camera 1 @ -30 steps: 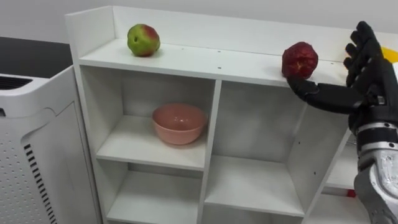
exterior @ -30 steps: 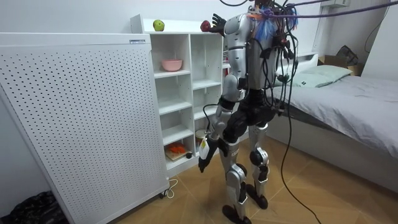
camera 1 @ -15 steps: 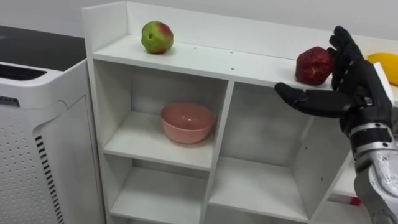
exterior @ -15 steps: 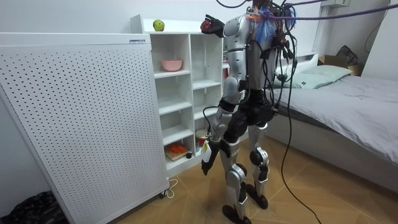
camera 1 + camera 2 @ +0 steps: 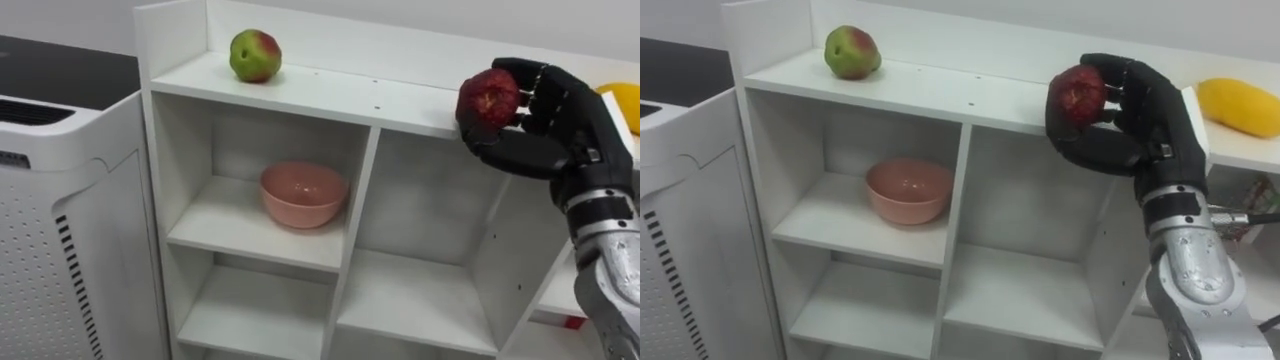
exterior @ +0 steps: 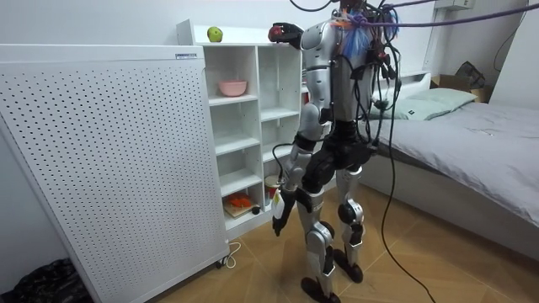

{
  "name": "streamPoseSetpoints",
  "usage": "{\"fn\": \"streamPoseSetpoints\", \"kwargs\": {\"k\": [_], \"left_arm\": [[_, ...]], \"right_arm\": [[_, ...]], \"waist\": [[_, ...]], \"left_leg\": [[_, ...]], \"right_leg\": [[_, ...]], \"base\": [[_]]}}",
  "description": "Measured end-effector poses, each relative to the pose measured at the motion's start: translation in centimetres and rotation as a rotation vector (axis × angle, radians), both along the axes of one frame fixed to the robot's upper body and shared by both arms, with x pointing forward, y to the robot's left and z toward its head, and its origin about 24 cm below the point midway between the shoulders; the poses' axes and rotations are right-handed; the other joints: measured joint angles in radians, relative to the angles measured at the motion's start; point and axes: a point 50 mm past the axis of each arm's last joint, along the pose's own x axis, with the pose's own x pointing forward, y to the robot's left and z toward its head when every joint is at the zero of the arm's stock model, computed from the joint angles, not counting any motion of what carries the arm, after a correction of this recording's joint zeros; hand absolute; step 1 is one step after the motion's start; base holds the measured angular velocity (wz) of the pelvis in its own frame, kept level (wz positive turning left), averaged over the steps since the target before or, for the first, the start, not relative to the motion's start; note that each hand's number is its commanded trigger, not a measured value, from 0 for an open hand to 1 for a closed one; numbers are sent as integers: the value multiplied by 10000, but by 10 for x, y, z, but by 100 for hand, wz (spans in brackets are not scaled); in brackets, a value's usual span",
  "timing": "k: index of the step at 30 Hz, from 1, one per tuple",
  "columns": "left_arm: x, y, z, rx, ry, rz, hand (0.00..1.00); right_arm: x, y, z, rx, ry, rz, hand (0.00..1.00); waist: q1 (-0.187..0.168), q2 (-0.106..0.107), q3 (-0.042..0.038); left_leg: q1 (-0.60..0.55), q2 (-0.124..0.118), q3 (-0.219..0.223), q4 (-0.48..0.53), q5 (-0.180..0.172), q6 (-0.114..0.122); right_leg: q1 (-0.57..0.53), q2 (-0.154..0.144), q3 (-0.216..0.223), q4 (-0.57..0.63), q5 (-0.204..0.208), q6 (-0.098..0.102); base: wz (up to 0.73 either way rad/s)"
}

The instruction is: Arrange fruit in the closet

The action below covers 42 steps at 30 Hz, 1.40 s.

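Left eye view: at two o'clock, my right robot hand is clamped on a dark red round apple at the white shelved closet's top front edge. Room view: the apple is at twelve o'clock. Right eye view: it is likely firm, light and smooth, so a grip round its middle suits.

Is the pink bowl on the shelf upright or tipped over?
Upright: the pink bowl sits on its base, rim up, on the shelf in the upper left compartment. The part of its inside that shows looks empty.

The right hand has closed round the red fruit.
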Motion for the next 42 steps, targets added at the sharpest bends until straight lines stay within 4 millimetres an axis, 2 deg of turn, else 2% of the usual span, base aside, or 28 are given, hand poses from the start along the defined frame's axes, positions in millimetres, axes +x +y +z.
{"fn": "streamPoseSetpoints", "kwargs": {"k": [8, 12, 21, 24, 26, 28, 34, 36, 40, 42], "left_arm": [[1, 0, 0, 36, -22, -13, 0], [2, 0, 0, 175, -144, 3, 0], [3, 0, 1, 263, -367, -42, 0], [3, -3, 0, 253, -398, -153, 0], [2, -5, -1, 229, -302, -311, 0], [0, -6, -1, 286, -261, -356, 0], [-2, -9, -2, 422, -197, -692, 0], [-4, -12, -4, 458, -125, -739, 0], [-4, -16, -5, 570, -214, -961, 0], [0, -19, -5, 592, -351, -972, 0]], "right_arm": [[1, 5, 8, -38, -232, 117, 100], [-1, 16, 12, -142, -330, 578, 100], [-39, 52, 42, -924, -2121, 2666, 100], [-54, 66, 47, -1142, -2581, 3641, 100], [-59, 73, 41, -1138, -2474, 4252, 100], [-64, 79, 28, -985, -2114, 4785, 100], [-62, 78, 5, -906, -1146, 4909, 100], [-56, 76, -15, -538, -362, 4799, 100], [-48, 70, -72, 289, 1991, 4504, 100], [-43, 67, -91, 748, 2734, 4259, 100]], "waist": [[59, 45, 28], [18, 55, 16], [-61, 270, -177], [-79, 273, -173], [-60, 310, -134], [-31, 296, -130], [-30, 367, -74], [34, 422, -38], [27, 431, -47], [34, 509, -27]], "left_leg": [[14, -9, -10, -10, 0, 0], [11, -58, -7, -10, 1, -1], [224, -65, 4, -31, 2, -3], [232, -25, 51, -1, 3, -2], [276, -14, 85, 0, 4, -2], [283, -1, 109, -31, 1, -5], [188, -12, 102, -17, -2, -1], [160, 0, 151, -18, 0, -4], [-142, -5, 184, 98, 9, -10], [-383, -9, 181, 177, 10, -9]], "right_leg": [[-20, 8, -1, -14, 0, 0], [-29, 4, 18, -26, 0, 0], [298, -3, 49, -165, -1, 0], [320, -11, 85, -174, 0, 0], [331, 6, 249, -150, 1, -1], [339, 23, 320, -124, 10, -15], [254, 23, 322, -116, 36, -49], [186, 42, 355, -107, 47, -65], [-148, 45, 352, -15, 50, -69], [-368, 17, 335, 8, 52, -71]], "base": [[0], [0], [1], [-4], [-9], [-6], [0], [-7], [-2], [0]]}}
